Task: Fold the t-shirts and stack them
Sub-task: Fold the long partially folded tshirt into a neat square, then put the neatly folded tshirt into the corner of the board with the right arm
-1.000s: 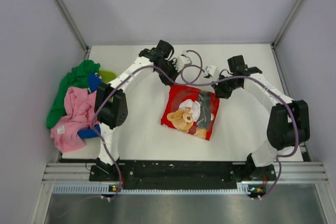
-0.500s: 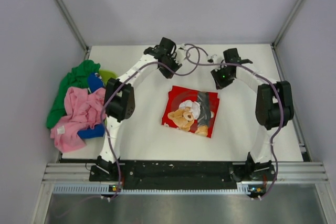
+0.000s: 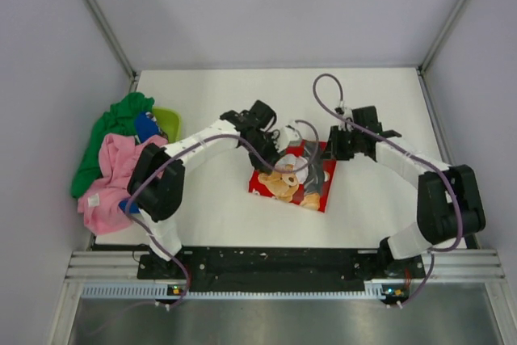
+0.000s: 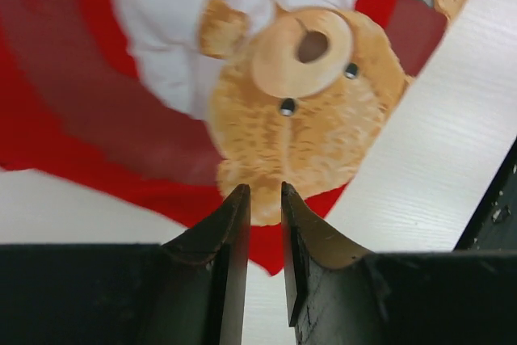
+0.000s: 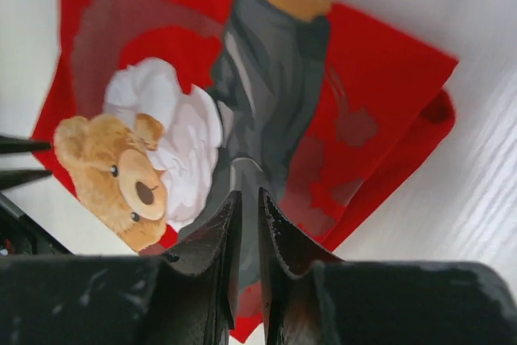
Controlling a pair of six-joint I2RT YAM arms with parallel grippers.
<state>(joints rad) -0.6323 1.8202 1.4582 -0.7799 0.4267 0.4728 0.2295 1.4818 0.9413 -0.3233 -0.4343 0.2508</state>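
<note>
Top external: one red tee (image 3: 292, 175), three heaped tees (image 3: 121, 169); left pincer (image 4: 265, 193), right pincer (image 5: 249, 197) narrowly spread

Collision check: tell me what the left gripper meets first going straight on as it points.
Probably the red t-shirt, at its bear print just ahead of the left gripper; its height above the cloth is unclear.

Red t-shirt (image 3: 283, 185) bears a tan teddy-bear print.
</note>
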